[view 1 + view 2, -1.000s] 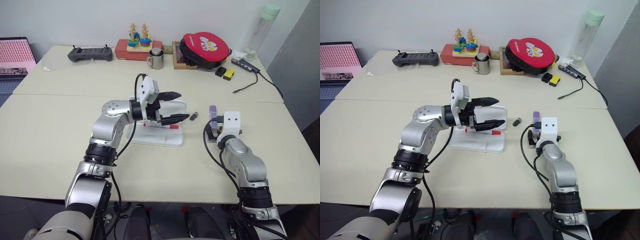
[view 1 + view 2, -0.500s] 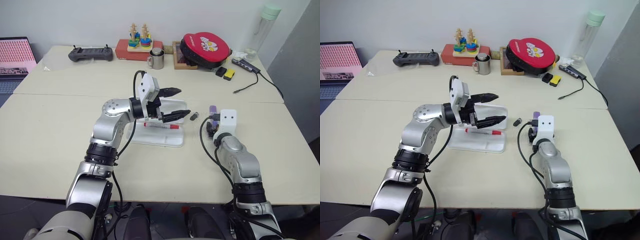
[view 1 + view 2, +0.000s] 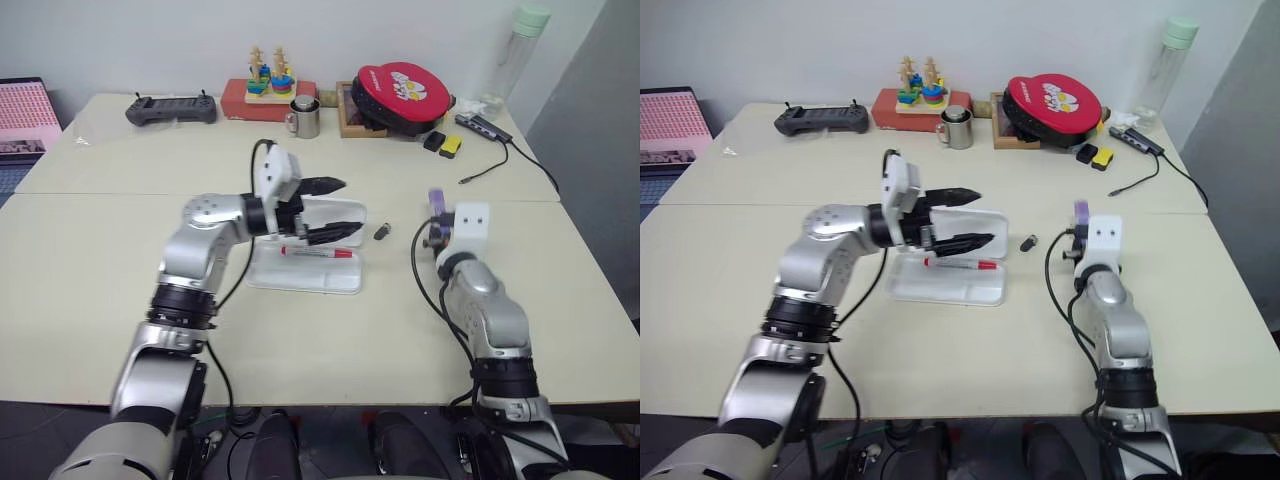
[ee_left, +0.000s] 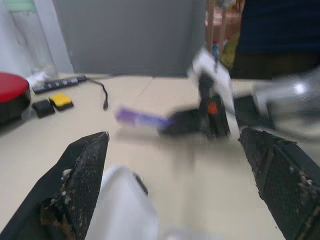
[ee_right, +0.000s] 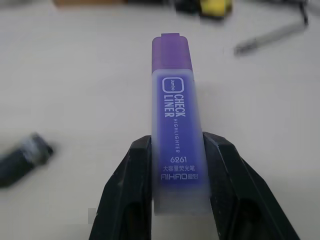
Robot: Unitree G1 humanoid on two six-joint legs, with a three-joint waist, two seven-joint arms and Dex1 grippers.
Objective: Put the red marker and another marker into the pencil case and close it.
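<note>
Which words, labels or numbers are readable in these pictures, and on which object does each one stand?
On the purple marker, held between the right gripper's fingers:
"Jumbo"
"CHECK LINER"
"HIGHLIGHTER"
"6261"
"AIHAO", followed by small characters I cannot read.

On the red round case: a white design, too small to read.
On the pink laptop screen: rows of marks, too small to read.

Purple marker (image 5: 176,115), white pencil case (image 3: 305,275), red-capped white red marker (image 3: 317,252)
</note>
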